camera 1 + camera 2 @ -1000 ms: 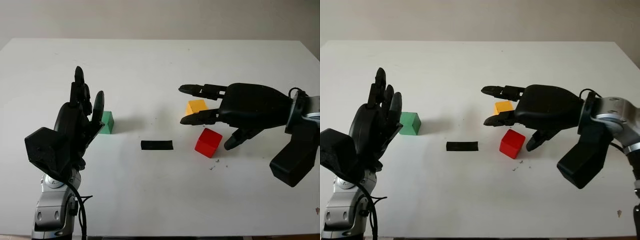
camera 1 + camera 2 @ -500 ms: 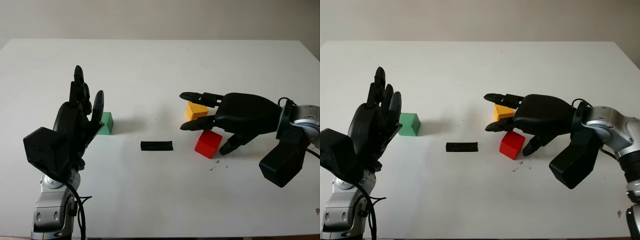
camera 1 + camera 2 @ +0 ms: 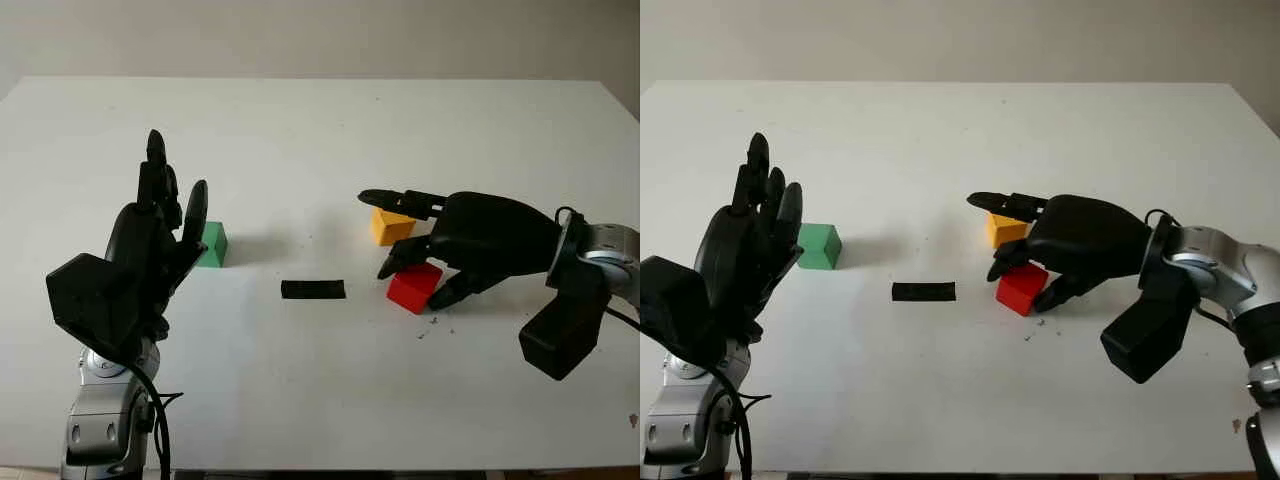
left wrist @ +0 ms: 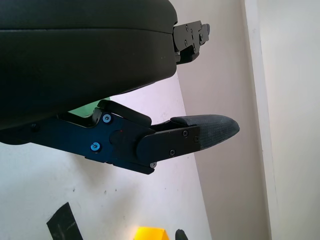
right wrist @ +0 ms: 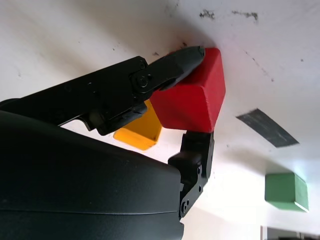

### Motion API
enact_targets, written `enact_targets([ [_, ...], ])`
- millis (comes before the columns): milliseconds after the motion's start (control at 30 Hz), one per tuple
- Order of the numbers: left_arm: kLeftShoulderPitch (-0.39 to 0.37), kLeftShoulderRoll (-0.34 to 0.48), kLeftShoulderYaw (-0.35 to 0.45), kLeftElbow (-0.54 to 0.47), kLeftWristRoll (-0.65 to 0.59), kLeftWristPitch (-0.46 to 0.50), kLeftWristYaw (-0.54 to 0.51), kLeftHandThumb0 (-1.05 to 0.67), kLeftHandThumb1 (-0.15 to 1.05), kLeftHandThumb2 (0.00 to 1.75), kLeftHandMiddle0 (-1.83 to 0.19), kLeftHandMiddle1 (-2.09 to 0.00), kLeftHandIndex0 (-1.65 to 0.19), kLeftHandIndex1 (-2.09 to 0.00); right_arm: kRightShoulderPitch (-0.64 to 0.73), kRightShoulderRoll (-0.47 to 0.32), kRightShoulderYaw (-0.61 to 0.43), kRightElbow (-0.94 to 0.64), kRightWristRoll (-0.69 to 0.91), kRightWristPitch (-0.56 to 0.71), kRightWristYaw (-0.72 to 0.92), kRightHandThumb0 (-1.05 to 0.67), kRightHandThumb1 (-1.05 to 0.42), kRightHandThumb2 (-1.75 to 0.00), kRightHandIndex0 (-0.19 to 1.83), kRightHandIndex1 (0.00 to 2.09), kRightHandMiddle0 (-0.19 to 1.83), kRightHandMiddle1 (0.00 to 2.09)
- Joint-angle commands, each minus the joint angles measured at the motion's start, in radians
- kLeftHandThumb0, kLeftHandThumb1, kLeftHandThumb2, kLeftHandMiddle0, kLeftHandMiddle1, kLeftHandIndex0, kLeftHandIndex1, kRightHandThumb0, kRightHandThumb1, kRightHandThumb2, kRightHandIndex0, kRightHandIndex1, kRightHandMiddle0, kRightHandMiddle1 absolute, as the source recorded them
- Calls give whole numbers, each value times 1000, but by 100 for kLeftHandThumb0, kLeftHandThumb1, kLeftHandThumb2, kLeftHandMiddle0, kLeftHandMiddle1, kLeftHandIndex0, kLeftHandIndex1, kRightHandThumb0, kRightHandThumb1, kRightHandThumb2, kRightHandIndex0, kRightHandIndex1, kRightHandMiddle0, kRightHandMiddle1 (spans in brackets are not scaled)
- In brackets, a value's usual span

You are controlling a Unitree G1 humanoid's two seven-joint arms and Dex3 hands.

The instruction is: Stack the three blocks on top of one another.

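The right hand [image 3: 425, 262] sits low at the centre-right of the head views, its fingers closing around the red block [image 3: 414, 287]. In the right wrist view, 1 finger presses the block's side and another meets its opposite face, so the grip looks made, though how firm it is I cannot tell. The red block appears to sit on the table [image 3: 320, 130]. The yellow block [image 3: 391, 226] lies just beyond it, toward the upper part of the frame and close beside the hand; the lift need only carry the red block up and slightly away. The green block [image 3: 212, 245] sits well left, next to the released, raised left hand [image 3: 160, 235]. A black tape strip [image 3: 313, 290] lies between the 2 hands.
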Motion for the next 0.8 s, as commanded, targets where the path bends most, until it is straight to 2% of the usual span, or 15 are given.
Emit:
enact_targets([
  [0,5,-2,-1,-13,-1,2,4,-64,105,56,19,-1,19,-1,-26,4,4,15,2,-10,-16,-33,-100,-5,11,7,35,146],
  [367,6,-3,-10,-8,5,-10,7,-65,105,56,19,-3,18,-3,-94,-13,5,-9,-82,16,-74,-35,-103,-6,10,5,33,146],
  [600,5,-3,-14,-3,9,-16,5,-64,105,56,19,-1,19,-1,-225,41,30,50,-67,1,-80,-37,-102,-6,13,7,36,144],
  [767,8,-11,-20,-9,15,-15,15,-65,105,56,19,-1,19,-1,-338,96,80,88,-118,-31,-117,-35,-101,-5,17,7,45,158],
])
